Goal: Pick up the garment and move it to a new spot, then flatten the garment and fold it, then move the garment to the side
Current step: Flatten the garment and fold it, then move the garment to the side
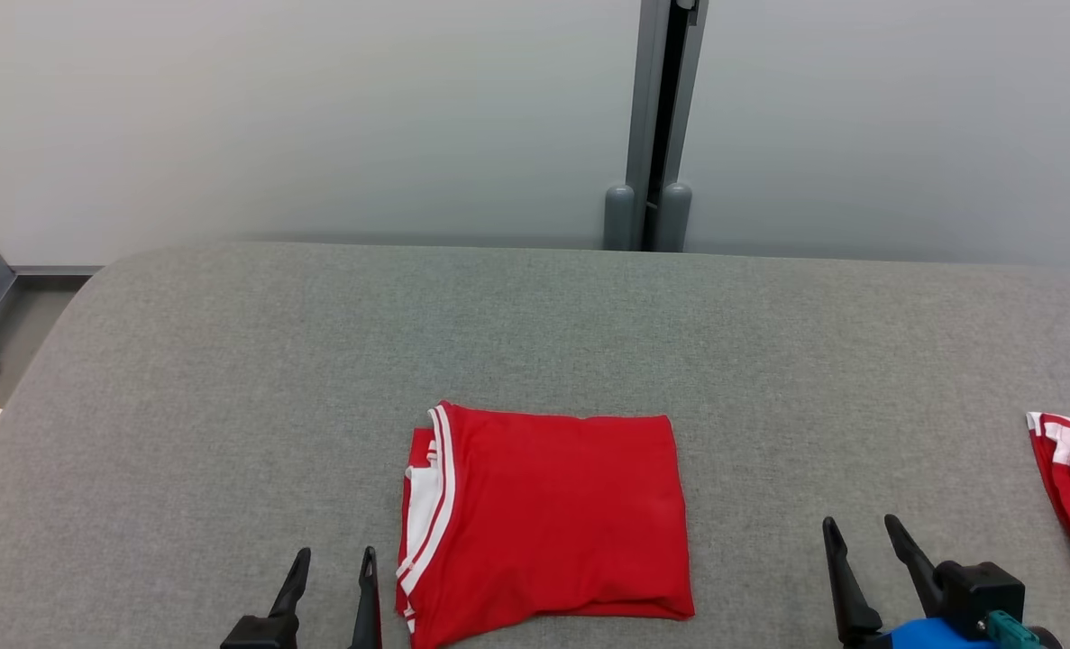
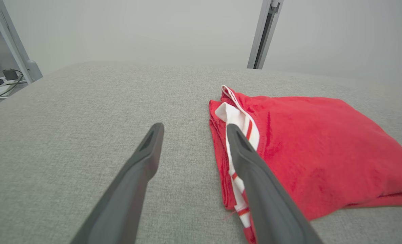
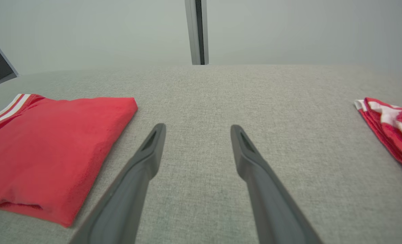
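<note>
Lying folded near-centre on the grey fabric table (image 1: pixel 228 361), the red white-trimmed garment (image 1: pixel 544 518) is seemingly awaiting its move aside, the left gripper (image 1: pixel 336 552) and right gripper (image 1: pixel 859 521) flanking it, fingers apart, empty.

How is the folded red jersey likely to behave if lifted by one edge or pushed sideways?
Probably floppy: the folded red jersey is thin cloth in soft layers, so lifting one edge would likely undo the fold. Likely light, since it lies nearly flat. Pushed across the woven grey tabletop, it may bunch rather than slide.
</note>
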